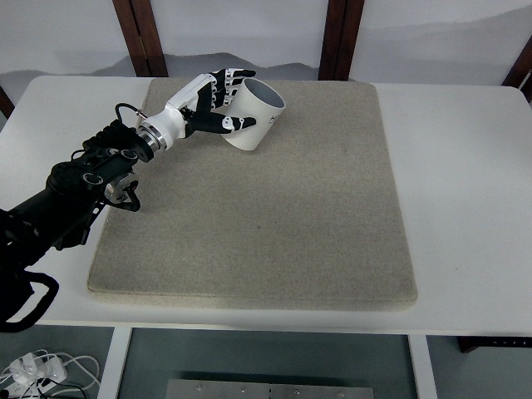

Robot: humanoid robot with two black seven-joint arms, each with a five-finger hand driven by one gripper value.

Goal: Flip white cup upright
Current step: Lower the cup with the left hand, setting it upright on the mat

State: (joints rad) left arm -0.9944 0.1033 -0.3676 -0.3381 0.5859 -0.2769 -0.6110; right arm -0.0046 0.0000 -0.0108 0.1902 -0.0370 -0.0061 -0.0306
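I am working the left hand (212, 104), its fingers (226, 79) wrapping the tilted white cup (253, 116) on the grey mat (274, 224). I am aiming to keep that grip firm while rolling the wrist until the base seats flat.

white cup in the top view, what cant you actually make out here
- White cup, top view: its left side and part of its near side are covered by the left hand wrapped around it, and whether the cup touches the mat cannot be told.
- Inside of the cup: seen at a slant, too shaded to judge.
- Left arm: shoulder end cut off by the picture's left edge.
- Right arm: out of view.
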